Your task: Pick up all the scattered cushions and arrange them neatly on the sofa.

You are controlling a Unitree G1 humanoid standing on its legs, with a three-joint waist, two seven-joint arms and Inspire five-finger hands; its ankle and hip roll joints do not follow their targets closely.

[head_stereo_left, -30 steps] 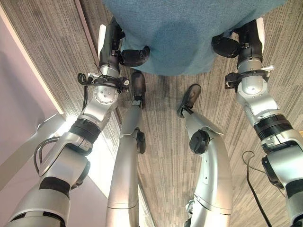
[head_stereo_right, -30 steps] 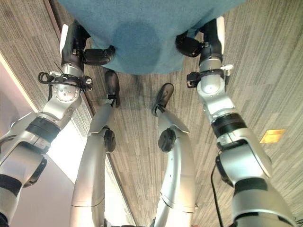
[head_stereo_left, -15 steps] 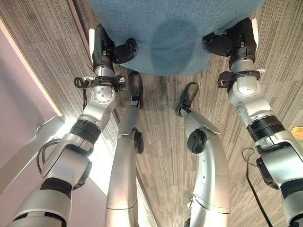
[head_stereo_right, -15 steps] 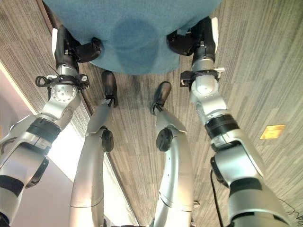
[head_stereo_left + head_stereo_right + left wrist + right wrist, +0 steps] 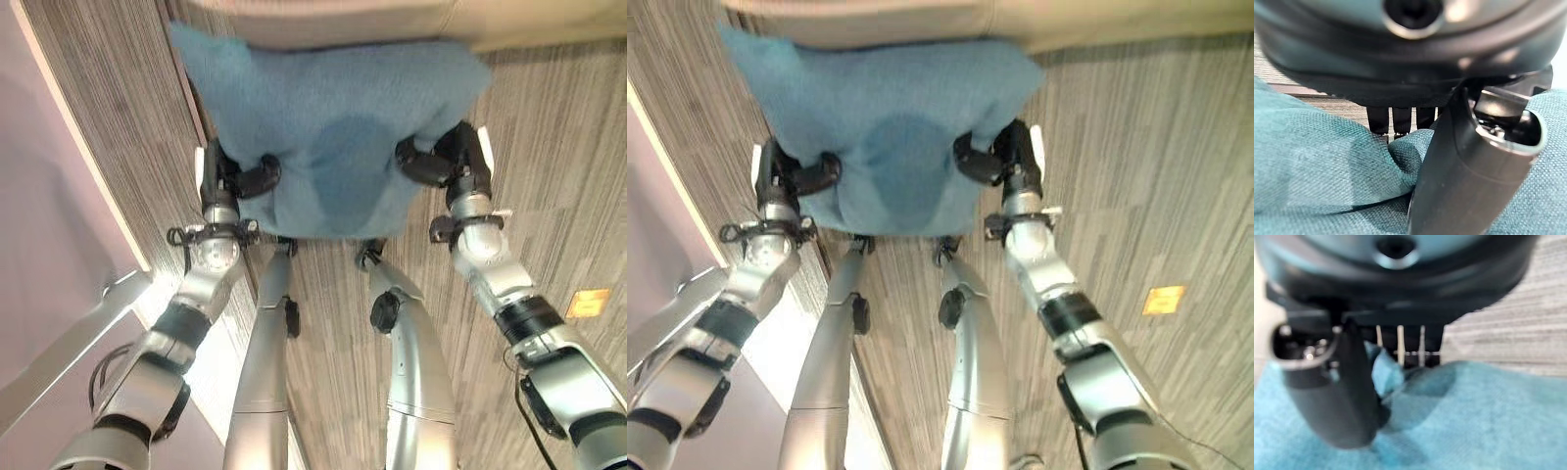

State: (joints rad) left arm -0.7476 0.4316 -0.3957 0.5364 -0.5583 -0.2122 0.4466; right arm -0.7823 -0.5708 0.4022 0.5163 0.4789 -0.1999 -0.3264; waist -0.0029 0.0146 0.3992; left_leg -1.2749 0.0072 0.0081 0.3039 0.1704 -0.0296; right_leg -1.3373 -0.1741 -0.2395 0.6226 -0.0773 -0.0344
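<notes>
I hold a teal cushion (image 5: 328, 127) up in front of me with both hands. My left hand (image 5: 235, 178) grips its lower left edge, thumb pressed over the fabric (image 5: 1327, 161). At the lower right edge, my right hand (image 5: 446, 162) pinches the cloth (image 5: 1474, 411) between thumb and fingers. The cushion's top edge overlaps the beige front of the sofa (image 5: 509, 24), which runs along the far side of the view.
Grey striped carpet (image 5: 558, 196) covers the floor. A pale lilac panel with a white edge (image 5: 69, 196) stands on my left. A small yellow tag (image 5: 588, 302) lies on the carpet at the right.
Both hands have risen and closed on the cushion. The view has tipped up, so the sofa's beige front now shows.
</notes>
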